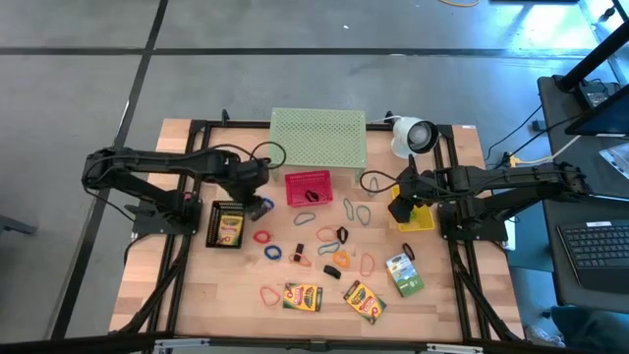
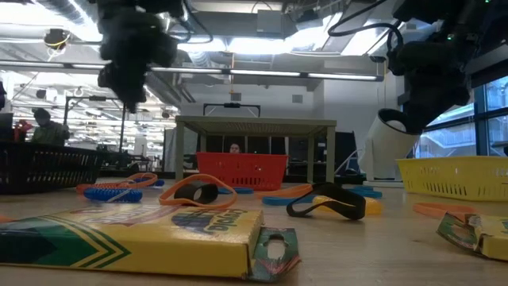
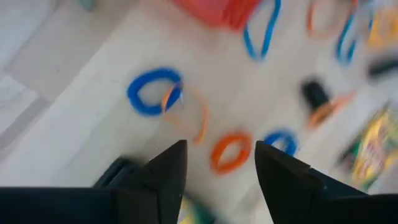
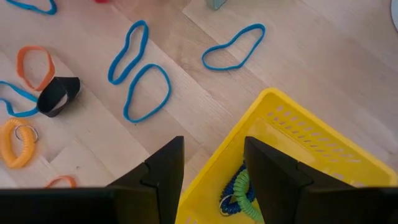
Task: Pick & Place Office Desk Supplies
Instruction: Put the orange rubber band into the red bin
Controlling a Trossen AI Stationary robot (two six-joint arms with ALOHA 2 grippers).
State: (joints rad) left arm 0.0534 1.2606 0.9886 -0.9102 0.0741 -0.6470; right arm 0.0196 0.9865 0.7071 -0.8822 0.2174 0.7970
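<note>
crayon boxes: one point(image 1: 226, 225) in a black tray point(image 1: 212, 228) left of the red basket point(image 1: 308, 187); two point(image 1: 302, 296) point(image 1: 362, 301) flat on the wooden table point(image 1: 177, 285) well in front of that basket. a blue, white and green box front-right of it, tilted.
rubber-band loops: blue point(image 1: 271, 253), red point(image 1: 260, 236), orange point(image 1: 368, 263), strewn in front of the red basket; blue pair point(image 4: 140, 74) beside the yellow tray point(image 4: 292, 134).
dark clip point(image 1: 342, 235): among the loops, front-right of the red basket.
coiled green-and-blue cord point(image 4: 237, 190): inside the yellow tray.
left gripper point(image 1: 257, 204): just left of the red basket, by the black tray; fingers apart, nothing between them.
right gripper point(image 1: 400, 206): right of the red basket, over the yellow tray's edge; fingers apart, empty.
pale green mesh stand point(image 1: 317, 138): directly behind the red basket.
white round device point(image 1: 413, 136): behind-right of the red basket.
</note>
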